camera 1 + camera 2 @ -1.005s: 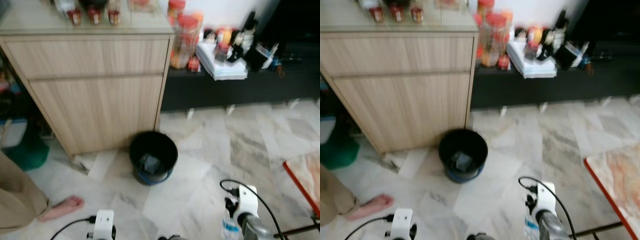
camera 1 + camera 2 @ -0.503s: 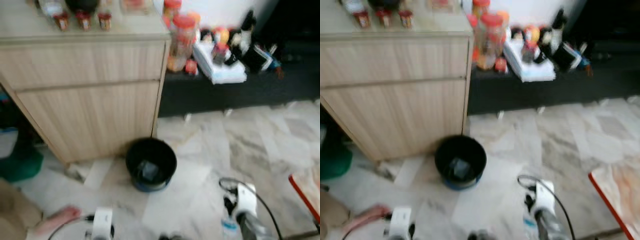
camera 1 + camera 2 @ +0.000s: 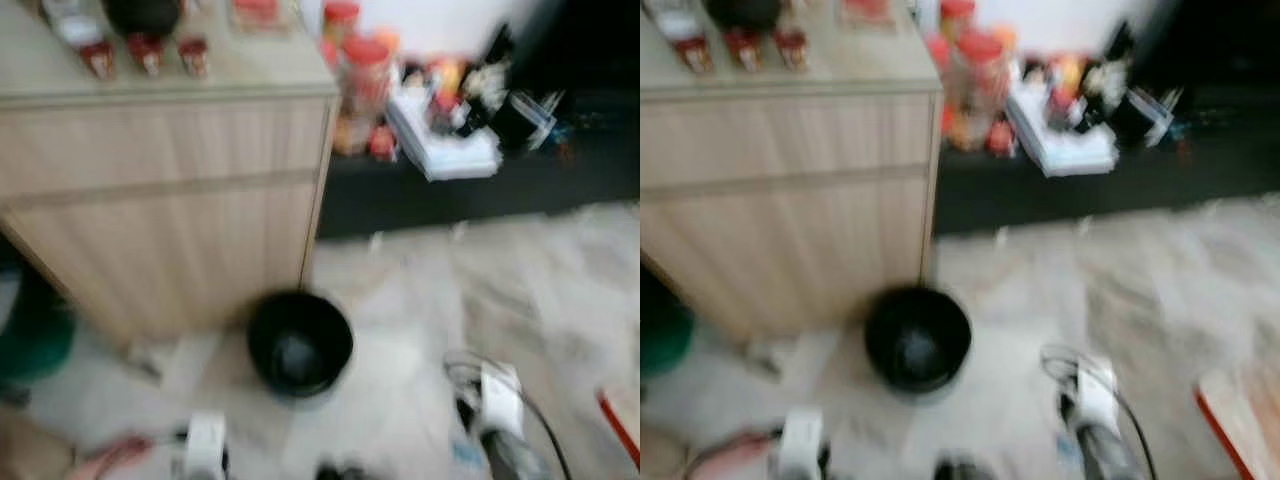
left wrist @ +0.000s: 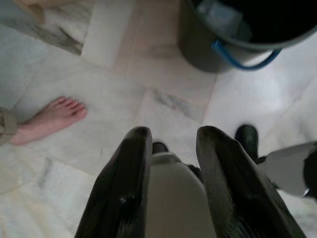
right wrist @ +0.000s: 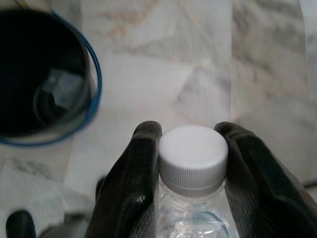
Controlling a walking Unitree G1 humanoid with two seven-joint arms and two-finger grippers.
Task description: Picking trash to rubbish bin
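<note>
We are looking down from our head at the black bin, both eyes blurred, both wrist cameras facing floorward, sharing it close.

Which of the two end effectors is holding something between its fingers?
The right end effector: its fingers grip a clear bottle with a white cap. The left end effector has nothing between its fingers.

Pretty blurry here, but there's a light wood cabinet with small red-capped jars on top. Next to it, a low black shelf crammed with red-lidded containers and stacked papers. Marble floor, plus someone's bare foot.
</note>
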